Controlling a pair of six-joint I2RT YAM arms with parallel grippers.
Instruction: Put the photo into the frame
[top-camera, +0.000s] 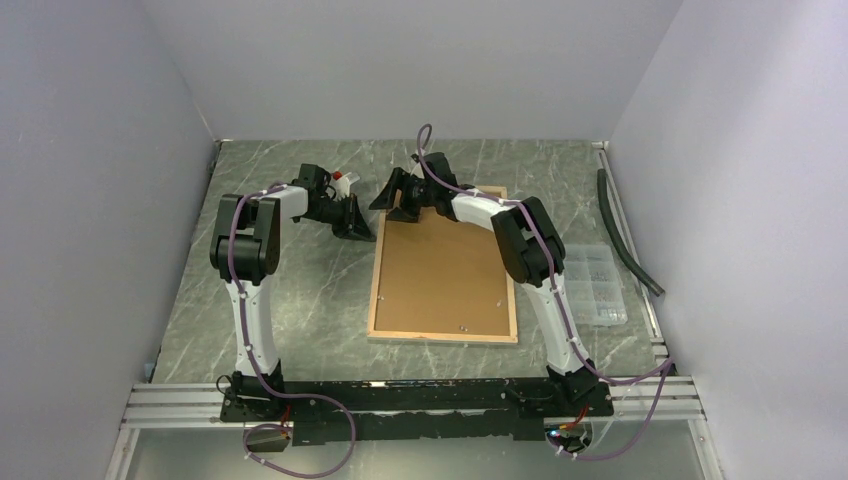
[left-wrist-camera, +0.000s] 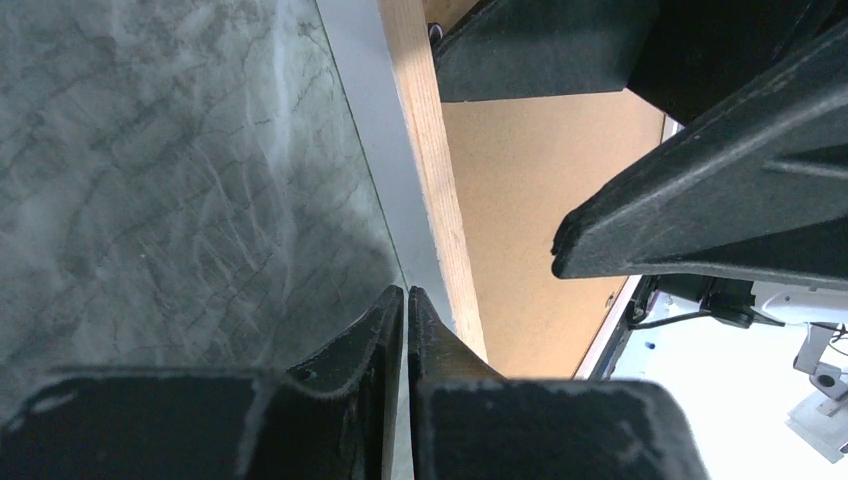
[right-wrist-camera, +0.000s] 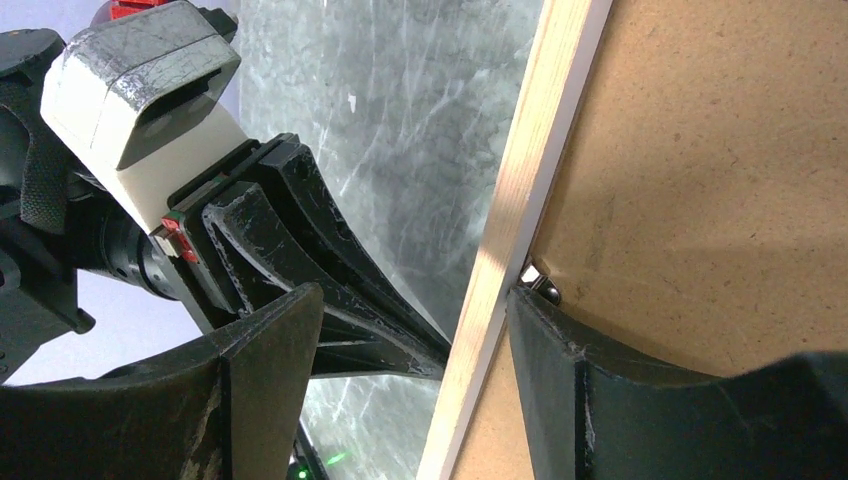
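Left gripper (left-wrist-camera: 405, 296): fingers pressed together, grasping nothing, tips just beside the outer edge of the frame (top-camera: 378, 272). Right gripper (right-wrist-camera: 415, 300): jaws spread and empty, straddling that same rail, with one finger outside it and the other over the brown backing board (top-camera: 445, 262). The frame lies back-up, pale wood showing, beneath and ahead of both grippers on a grey-green marbled table (top-camera: 310, 290) enclosed by plain pale walls (top-camera: 400, 60).

Only the overhead view shows a clear plastic box (top-camera: 595, 285) and a black hose (top-camera: 625, 235) to the right of the right arm. Only the wrist views show a small metal clip (right-wrist-camera: 541, 288) at the inner finger's tip.

Whatever lies beneath the board is hidden. Whether the left fingertips touch the rail cannot be told.
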